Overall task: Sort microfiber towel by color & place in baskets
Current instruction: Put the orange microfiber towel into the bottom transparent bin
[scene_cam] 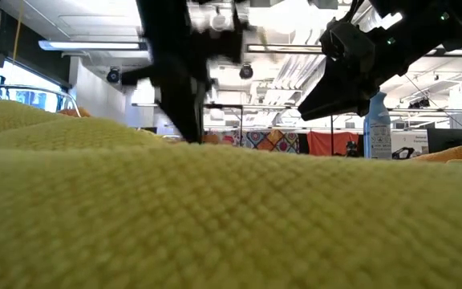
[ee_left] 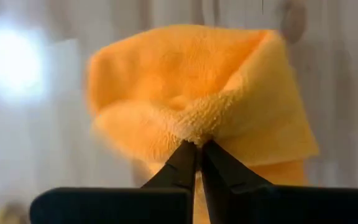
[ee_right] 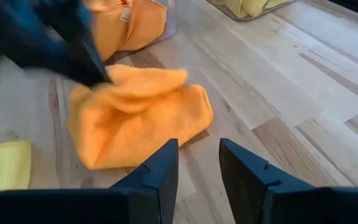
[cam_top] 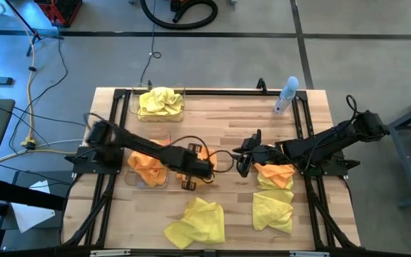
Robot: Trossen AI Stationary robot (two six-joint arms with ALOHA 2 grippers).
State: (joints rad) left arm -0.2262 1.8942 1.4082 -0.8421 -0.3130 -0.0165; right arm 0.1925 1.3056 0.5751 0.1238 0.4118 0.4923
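Left end effector [ee_left: 199, 149] is clamped tight on a fold of the orange towel [ee_left: 191, 81], tips together with a ridge of pile bunched between them; the cloth flops out on both sides of the pinch, so this looks light, limp and grippy rather than slick; nothing fragile here. A pinch on a raised crease is the right sort of hold; a flat spot would likely give the tips nothing to bite.

Right end effector [ee_right: 197, 168] hangs low over the bench [ee_right: 303, 118] with its fingers parted and nothing between them; that same orange towel [ee_right: 135, 118] lies just ahead of its tips, crumpled on the wood.

The basket holding orange cloths [cam_top: 138, 182] sits just behind the left end effector, back towards that arm's own base; a short carry, I'd say. The limp cloth will dangle, so the trailing hem could catch that clear rim; my guess is it wants lifting clear first.

The two end effectors are near each other, so room between them is tight; open wood lies beyond, towards the basket of yellow cloths [cam_top: 133, 107] at the far edge. Two yellow towels [cam_top: 198, 221] [cam_top: 273, 210] lie loose towards the near edge, and another orange towel [cam_top: 275, 175] sits under the right arm; the spray bottle [cam_top: 285, 96] is well apart.
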